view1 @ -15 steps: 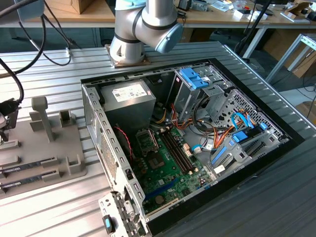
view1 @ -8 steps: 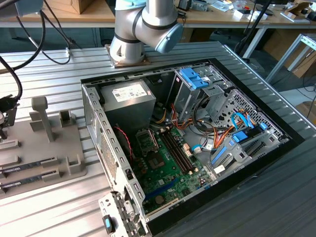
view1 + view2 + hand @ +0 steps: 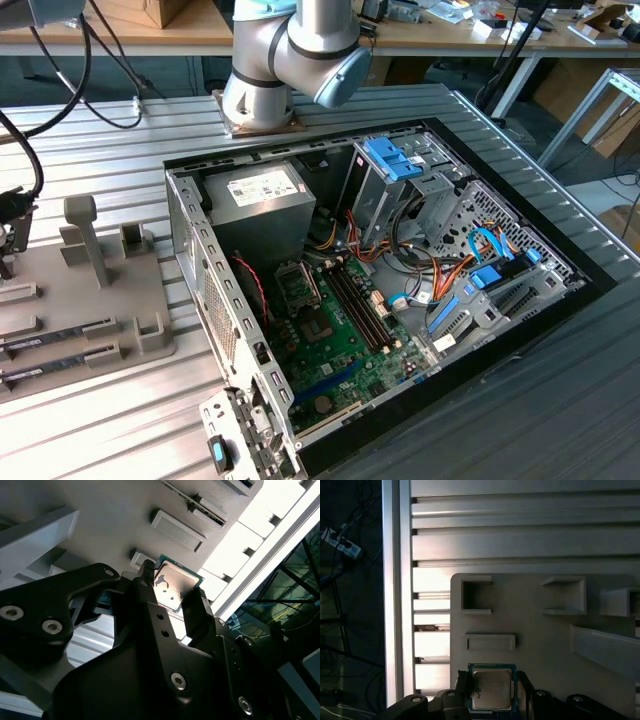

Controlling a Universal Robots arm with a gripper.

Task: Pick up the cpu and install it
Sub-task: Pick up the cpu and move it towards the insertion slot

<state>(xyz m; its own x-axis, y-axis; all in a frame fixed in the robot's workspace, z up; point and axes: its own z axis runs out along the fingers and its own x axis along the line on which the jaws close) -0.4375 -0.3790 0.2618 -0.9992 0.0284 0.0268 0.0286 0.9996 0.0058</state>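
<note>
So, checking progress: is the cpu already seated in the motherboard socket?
No, the cpu sits in the gripper, over the grey tray.

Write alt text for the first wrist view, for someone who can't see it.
The gripper clasps the cpu, a silvery square chip, by two opposite edges, over a grey holder tray with rectangular pockets on a ribbed metal table.

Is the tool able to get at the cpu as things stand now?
Very likely yes: the cpu sits in the tool, whose fingers seem closed on its edges, over the grey tray; nothing blocks it.
</note>
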